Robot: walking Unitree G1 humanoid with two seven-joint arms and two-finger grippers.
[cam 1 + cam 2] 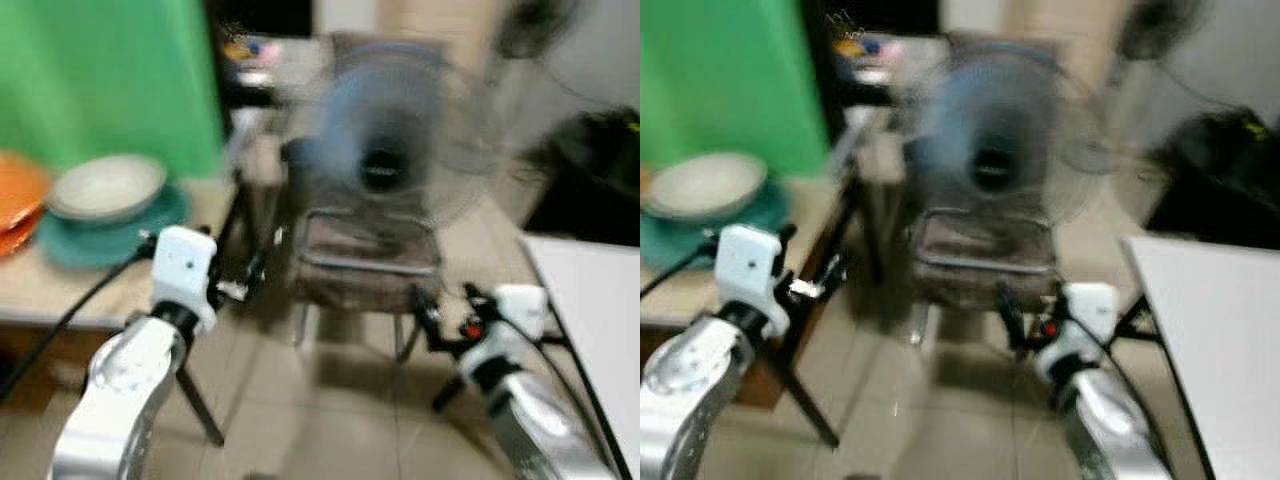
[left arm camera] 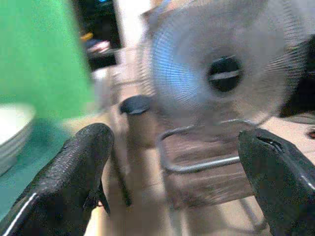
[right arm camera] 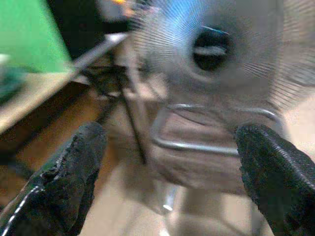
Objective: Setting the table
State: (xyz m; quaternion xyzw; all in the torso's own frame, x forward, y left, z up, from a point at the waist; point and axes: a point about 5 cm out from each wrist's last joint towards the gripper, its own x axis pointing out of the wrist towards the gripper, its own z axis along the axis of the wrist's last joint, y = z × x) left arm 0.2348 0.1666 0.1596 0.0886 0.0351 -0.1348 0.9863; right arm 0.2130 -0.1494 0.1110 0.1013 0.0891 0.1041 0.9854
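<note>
ahead of both grippers, at the centre of the blurred head views, a pedestal fan (image 1: 385,150) with a round wire guard stands on a metal-framed chair (image 1: 365,260) with a brownish seat. left gripper (image 2: 177,162) is raised in front of the robot; its two black fingers (image 2: 74,172) are spread wide apart and hold nothing. right gripper (image 3: 172,167) is raised a little lower, beside the left one and apart from it; its fingers (image 3: 74,167) are likewise spread wide and hold nothing.

to the left of the left gripper and slightly beyond it, a wooden table (image 1: 40,285) carries the tableware. a pale bowl (image 1: 105,185) sits on a teal plate (image 1: 130,235), and orange plates (image 1: 15,200) lie at the far left edge, just beside the teal plate. the bowl rim (image 2: 12,132) shows next to the left finger in the left wrist view. neither gripper touches the tableware.

a green surface (image 1: 100,70) rises behind the table. to the right of the right gripper, a white tabletop (image 1: 1215,330) extends along the edge. beige floor tiles (image 1: 330,410) lie below both arms.
</note>
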